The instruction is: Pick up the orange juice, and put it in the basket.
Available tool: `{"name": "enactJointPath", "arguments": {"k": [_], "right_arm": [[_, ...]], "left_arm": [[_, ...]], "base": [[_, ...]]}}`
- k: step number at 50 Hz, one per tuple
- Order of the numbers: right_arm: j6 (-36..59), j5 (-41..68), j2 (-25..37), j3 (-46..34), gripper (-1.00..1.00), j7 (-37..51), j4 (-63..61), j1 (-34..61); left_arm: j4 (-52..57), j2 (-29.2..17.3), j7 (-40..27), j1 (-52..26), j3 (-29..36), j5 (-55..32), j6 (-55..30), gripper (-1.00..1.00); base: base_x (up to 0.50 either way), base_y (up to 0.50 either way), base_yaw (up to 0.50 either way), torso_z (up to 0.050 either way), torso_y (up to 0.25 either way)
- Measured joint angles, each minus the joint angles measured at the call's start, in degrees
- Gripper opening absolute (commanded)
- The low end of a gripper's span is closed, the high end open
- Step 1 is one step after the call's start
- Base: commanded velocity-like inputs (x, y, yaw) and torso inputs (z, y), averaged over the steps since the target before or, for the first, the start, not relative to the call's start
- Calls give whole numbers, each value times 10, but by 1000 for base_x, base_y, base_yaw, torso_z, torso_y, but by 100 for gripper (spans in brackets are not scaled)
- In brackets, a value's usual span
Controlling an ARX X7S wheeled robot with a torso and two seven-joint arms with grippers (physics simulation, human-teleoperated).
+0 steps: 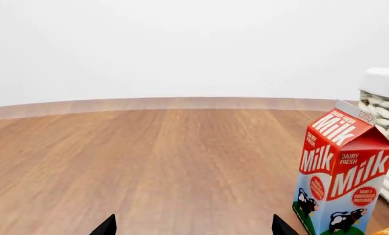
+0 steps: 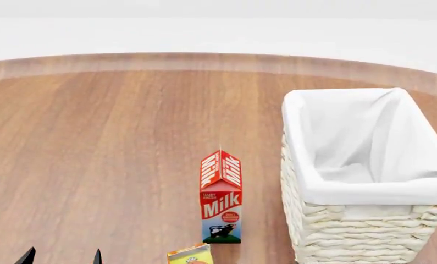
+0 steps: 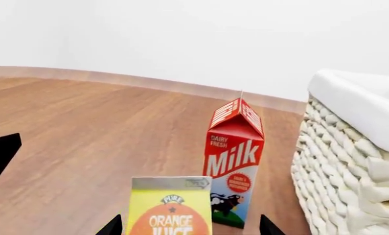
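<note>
Wood-grain table (image 2: 93, 154) carries all items. Wicker basket (image 2: 365, 236) stands at right, upright milk carton (image 2: 221, 201) just beside it. Orange juice (image 3: 170, 208) stands nearer me, between my right end effector (image 3: 189, 225) fingertips, spread wide. Left end effector (image 1: 189, 226) also wide, holding nothing.

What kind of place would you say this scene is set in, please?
Probably a simulated tabletop test scene: a bare wooden surface before a plain white wall, holding only grocery cartons, milk and orange juice, beside a basket.

two cartons – orange juice (image 3: 170, 208), milk (image 3: 234, 169) – one basket (image 2: 365, 181)
</note>
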Motion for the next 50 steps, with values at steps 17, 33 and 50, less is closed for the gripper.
{"name": "enactJointPath", "arguments": {"k": [17, 33, 50], "right_arm": [[-25, 3, -9, -12, 100, 11, 41, 14], [-46, 9, -16, -23, 100, 21, 70, 23], [-67, 21, -21, -33, 100, 30, 101, 35]], "left_arm": [[0, -4, -4, -1, 5, -4, 1, 100], [-1, -7, -8, -2, 9, -7, 2, 100], [-1, -10, -12, -3, 13, -10, 4, 100]], "base": [[0, 0, 0, 0, 0], [0, 0, 0, 0, 0], [0, 0, 0, 0, 0]]}}
